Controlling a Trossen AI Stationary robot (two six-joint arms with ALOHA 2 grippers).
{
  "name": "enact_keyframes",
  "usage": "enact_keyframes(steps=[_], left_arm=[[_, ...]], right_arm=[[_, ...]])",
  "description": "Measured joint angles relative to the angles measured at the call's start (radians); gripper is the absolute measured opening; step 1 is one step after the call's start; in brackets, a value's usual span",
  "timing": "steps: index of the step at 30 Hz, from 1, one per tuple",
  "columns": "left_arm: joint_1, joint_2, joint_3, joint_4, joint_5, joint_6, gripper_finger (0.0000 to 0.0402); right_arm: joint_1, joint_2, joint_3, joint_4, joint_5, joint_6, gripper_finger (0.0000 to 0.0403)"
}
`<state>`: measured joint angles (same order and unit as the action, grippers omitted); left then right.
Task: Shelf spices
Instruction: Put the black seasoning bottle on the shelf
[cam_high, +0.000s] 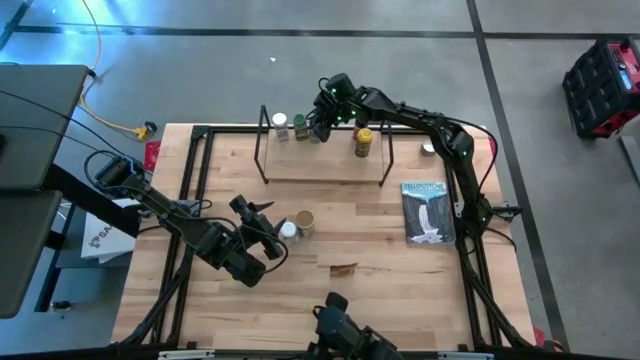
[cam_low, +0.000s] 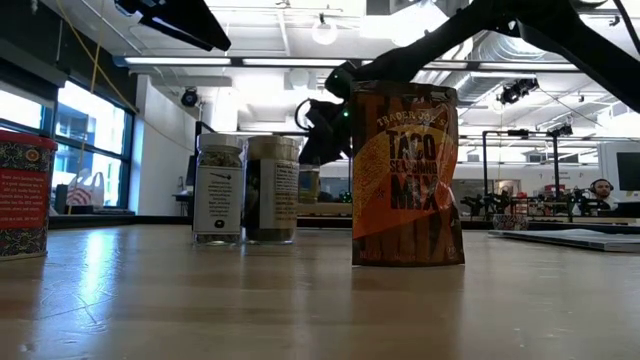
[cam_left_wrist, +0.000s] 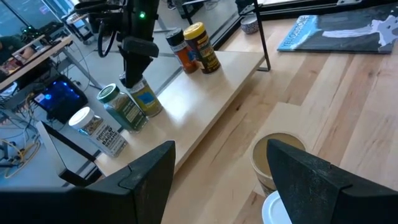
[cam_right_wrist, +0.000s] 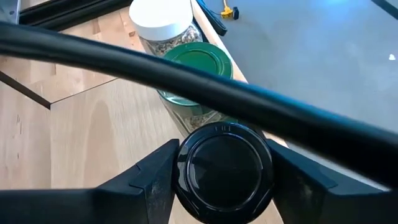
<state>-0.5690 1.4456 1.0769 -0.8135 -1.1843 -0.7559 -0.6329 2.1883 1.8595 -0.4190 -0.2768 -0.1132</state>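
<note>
- The right end effector (cam_right_wrist: 221, 171) is over the far end of the shelf (cam_high: 322, 165), its fingers (cam_right_wrist: 149, 180) standing on either side of the black-lidded jar (cam_right_wrist: 224, 171). Whether they grip the lid or stand just clear of it I cannot tell.
- That jar stands on the shelf board, right next to the green-lidded jar (cam_right_wrist: 202, 65), with the white-lidded jar (cam_right_wrist: 160, 18) just past that one. The three make a tight row at one end.
- Judging by this, the step in hand is setting the jar down and letting go. To do it well, spread the fingers evenly and only as far as needed, since the green-lidded jar sits very close and a wide spread could nudge it.
- Lift straight up afterwards. The green-lidded jar stands close beside, so a sideways exit risks catching it.
- Further along the board stand a yellow-lidded jar (cam_high: 363, 141) and a dark-lidded one (cam_left_wrist: 177, 45), well apart from the row.
- The left end effector (cam_left_wrist: 221, 177) hangs high over the counter (cam_high: 380, 280) with its fingers apart and nothing between them, near a tan jar (cam_high: 304, 222) and a white-lidded one (cam_high: 288, 230), both not yet shelved.
- A taco seasoning packet (cam_low: 405, 175) and a red box (cam_low: 22, 195) also stand on the counter in the low view.
</note>
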Motion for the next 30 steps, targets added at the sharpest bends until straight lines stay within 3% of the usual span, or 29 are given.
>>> enact_keyframes(steps=[22, 30], left_arm=[[-0.001, 0.0, 0.0, 0.0, 0.009, -0.001, 0.0248], [-0.001, 0.0, 0.0, 0.0, 0.015, -0.001, 0.0248]], right_arm=[[0.033, 0.0, 0.0, 0.016, -0.004, -0.143, 0.0221], [0.032, 0.0, -0.001, 0.005, -0.004, -0.157, 0.0262]])
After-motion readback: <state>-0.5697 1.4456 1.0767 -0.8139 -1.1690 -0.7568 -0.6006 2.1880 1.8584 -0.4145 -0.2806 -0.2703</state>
